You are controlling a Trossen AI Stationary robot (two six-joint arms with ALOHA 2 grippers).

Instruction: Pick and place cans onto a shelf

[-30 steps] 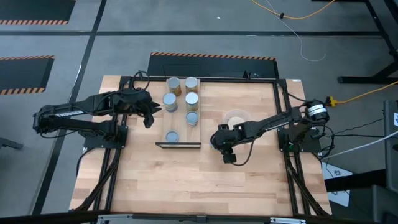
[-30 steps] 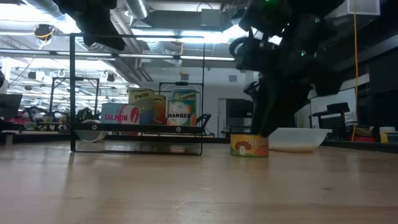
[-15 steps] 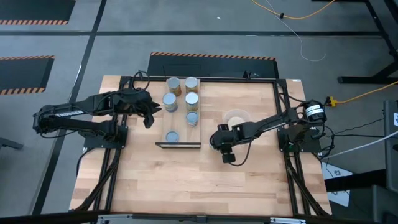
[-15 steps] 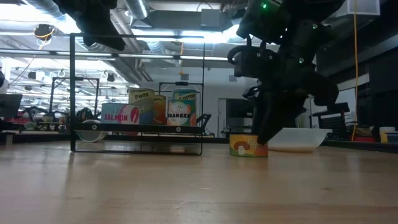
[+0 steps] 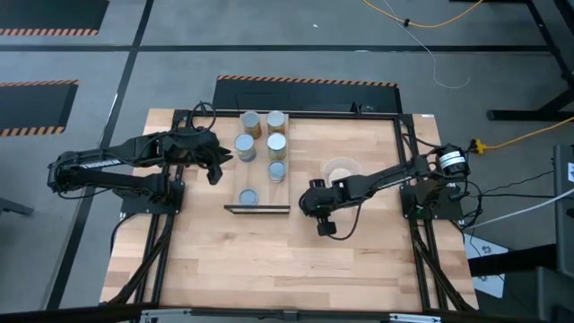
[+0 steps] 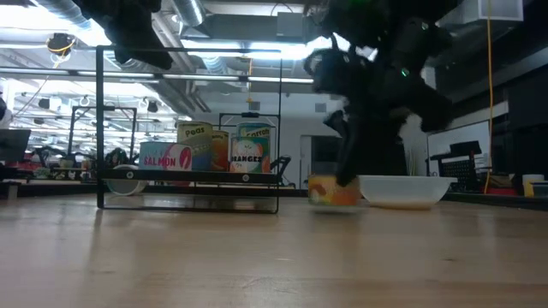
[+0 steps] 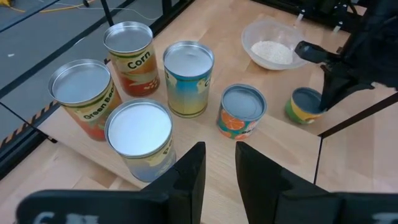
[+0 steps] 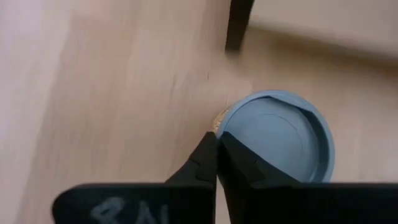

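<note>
A small can with a light-blue top (image 8: 277,134) stands on the table between the shelf and a bowl; it also shows in the left wrist view (image 7: 303,106) and the low view (image 6: 332,193). My right gripper (image 8: 216,146) is shut, its tips at the can's edge and nothing between the fingers. In the high view the right gripper (image 5: 312,199) hides the can. Several cans (image 7: 188,78) stand upright on the shelf (image 5: 265,184), a light-wood board in a black frame. My left gripper (image 7: 221,171) hovers open above the shelf's left side. My right gripper's shut fingertips (image 8: 208,149) lie against the can's top rim (image 8: 221,127), on the side toward the table's right. The fingers slant down from the right. None of the can is between them. It stands upright on the table.
A clear bowl with pale contents (image 5: 341,169) sits just right of the can, toward the far side. The shelf's black corner post (image 8: 239,25) stands close beyond the can. Bare tabletop (image 5: 269,260) lies toward the near edge.
My right gripper has shut and moved a little toward the table's left edge. Its fingers closed beside the can, not around it. The can has slid a short way along the table toward the shelf, still upright.
</note>
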